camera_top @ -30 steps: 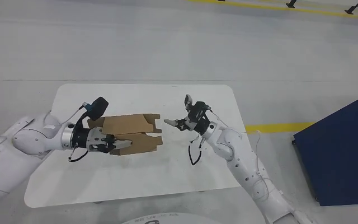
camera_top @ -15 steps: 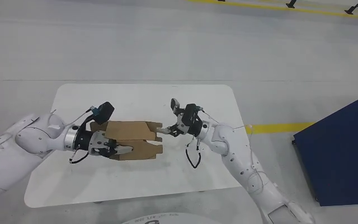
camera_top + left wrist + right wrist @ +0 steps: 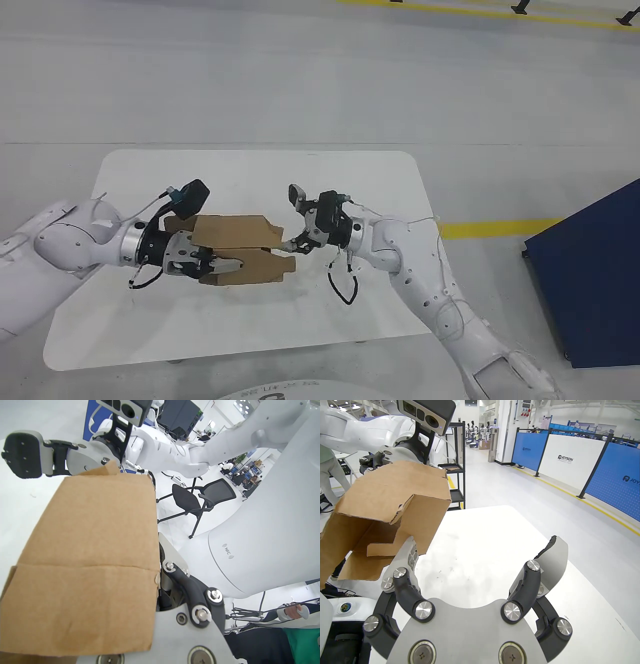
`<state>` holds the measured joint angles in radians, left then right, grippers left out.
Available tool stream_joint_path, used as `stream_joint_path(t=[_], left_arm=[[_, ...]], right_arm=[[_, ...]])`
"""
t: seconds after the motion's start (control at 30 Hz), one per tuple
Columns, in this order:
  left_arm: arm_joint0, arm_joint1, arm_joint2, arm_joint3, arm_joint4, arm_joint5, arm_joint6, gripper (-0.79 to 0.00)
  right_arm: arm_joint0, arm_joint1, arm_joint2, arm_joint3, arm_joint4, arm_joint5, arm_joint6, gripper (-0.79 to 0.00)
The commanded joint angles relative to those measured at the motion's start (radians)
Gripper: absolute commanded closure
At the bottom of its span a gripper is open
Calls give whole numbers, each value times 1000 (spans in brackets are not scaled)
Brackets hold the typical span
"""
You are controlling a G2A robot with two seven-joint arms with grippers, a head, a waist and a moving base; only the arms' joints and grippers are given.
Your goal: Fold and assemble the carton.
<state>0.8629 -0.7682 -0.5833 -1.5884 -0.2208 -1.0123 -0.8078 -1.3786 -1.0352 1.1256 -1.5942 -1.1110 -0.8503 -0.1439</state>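
Your white table point(image 3: 380, 180) stands on a grey floor point(image 3: 300, 70) crossed by yellow lines point(image 3: 500, 227), with a blue panel point(image 3: 590, 270) off at 4 o'clock. The carton point(image 3: 235, 250) hangs over the table's middle, slightly toward 9 o'clock, clamped in your left gripper point(image 3: 215, 265). Your right gripper point(image 3: 294, 218) is spread wide at the carton's 3 o'clock end, one finger point(image 3: 408, 552) against an inner flap. A black rack point(image 3: 457, 495) stands beyond the carton.

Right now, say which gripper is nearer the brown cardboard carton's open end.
Right: the right gripper, open, has one finger there; the left gripper clamps the carton at its opposite end.
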Motion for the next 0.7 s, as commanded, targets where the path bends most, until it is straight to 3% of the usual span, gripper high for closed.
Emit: stream_joint_path(t=[0.0, 0.4, 0.67], left_arm=[[3, -2, -17, 4, -14, 0, 0, 0], [32, -19, -55, 4, -33, 0, 0, 0], [68, -39, -140, 39, -75, 0, 0, 0]], right_arm=[[1, 0, 1, 4, 5, -1, 0, -785], [12, -5, -15, 5, 11, -10, 13, -785], [13, -6, -12, 7, 17, -18, 11, -785]])
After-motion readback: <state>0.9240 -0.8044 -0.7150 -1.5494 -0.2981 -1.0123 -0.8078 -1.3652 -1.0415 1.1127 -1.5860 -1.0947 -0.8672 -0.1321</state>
